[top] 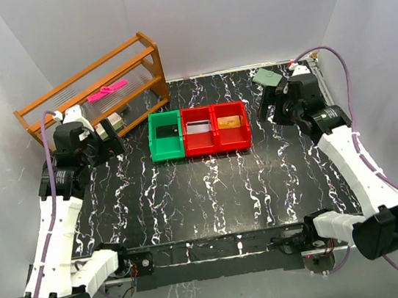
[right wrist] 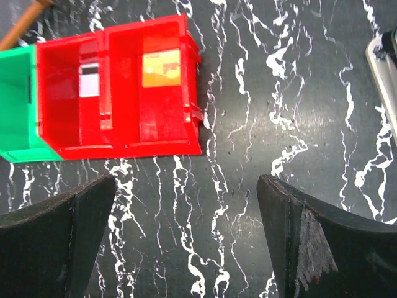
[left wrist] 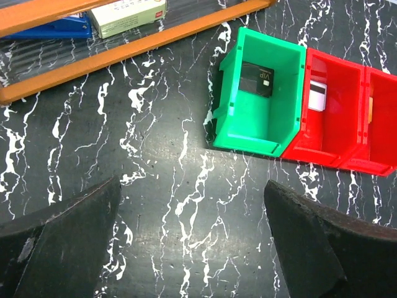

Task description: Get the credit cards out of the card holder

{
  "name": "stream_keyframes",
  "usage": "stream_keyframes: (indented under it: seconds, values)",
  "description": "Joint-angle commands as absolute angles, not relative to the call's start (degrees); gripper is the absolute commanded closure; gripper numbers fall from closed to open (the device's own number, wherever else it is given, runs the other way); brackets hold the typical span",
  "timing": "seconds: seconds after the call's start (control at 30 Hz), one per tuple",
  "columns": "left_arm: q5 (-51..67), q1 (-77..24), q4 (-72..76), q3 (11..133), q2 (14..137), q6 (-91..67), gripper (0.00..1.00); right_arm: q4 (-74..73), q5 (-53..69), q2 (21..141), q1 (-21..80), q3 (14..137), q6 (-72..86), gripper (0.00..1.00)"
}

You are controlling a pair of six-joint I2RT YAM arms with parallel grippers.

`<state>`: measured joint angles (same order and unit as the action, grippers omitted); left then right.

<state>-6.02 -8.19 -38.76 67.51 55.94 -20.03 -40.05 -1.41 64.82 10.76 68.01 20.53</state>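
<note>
While both arms hang high over the far half of the black, white-veined marbled tabletop (left wrist: 155,155), I log the hands first. The left gripper (left wrist: 192,202) has its jaws wide apart with nothing between them. The right gripper (right wrist: 186,192) is the same, spread and empty.

Middle ground holds a row of three bins, each with one card lying flat:
- green plastic bin (left wrist: 260,133): black card marked VIP (left wrist: 257,79)
- middle red plastic bin (right wrist: 68,124): white card with a dark stripe (right wrist: 89,81)
- outer red plastic bin (right wrist: 167,118): orange card (right wrist: 161,67)

Further back, the slim grey-green card holder (top: 269,77) lies flat at the far right of the table. It is just beyond the right gripper and well apart from the left one. It is too small for me to tell whether it is folded shut or whether any card remains inside.

Risks, as I judge them:
- The holder is thin and lies on a slick-looking surface, so a one-sided pinch could skate it toward the back edge rather than lift it.
- A card pulled without the other arm pinning the holder would probably drag the whole wallet along.
- The left arm faces a long reach across the bins, and its elbow or cable could clip a bin wall and spill a card.

At far left stands the orange-brown wooden rack (top: 87,90), clear of all this.
</note>
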Motion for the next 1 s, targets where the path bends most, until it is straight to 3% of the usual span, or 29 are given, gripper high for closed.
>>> stream_keyframes:
  seconds: [0.0,0.1,0.2,0.4,0.57,0.7,0.97]
  values:
    - [-6.51,-7.63,-37.71,66.67,53.86,-22.6,0.01,-36.71,-2.64,69.11,9.0,68.16,22.2,0.02]
    - [-9.35,-7.58,-40.35,67.21,54.62,-25.4,0.01,-37.12,-1.16,75.63,6.31,72.5,21.45,0.02]
    - [3.21,-7.5,-39.25,65.85,55.08,-19.64,0.01,-36.14,1.06,81.74,3.16,76.22,21.4,0.02]
    - [20.63,-7.47,-34.35,61.08,57.28,-27.59,0.01,-33.73,3.07,90.75,0.52,82.92,20.43,0.02]
    - [31.79,-7.55,-26.23,56.6,59.54,-33.54,0.01,-34.58,12.67,99.03,0.44,89.13,20.63,0.02]
    - [34.49,-7.63,-27.95,55.31,61.62,-32.11,0.01,-33.22,5.86,106.01,-1.01,94.54,21.92,0.02]
    - [35.76,-7.82,-31.48,53.75,62.72,-29.1,0.01,-40.07,-3.14,127.1,-1.76,122.82,22.71,0.05]
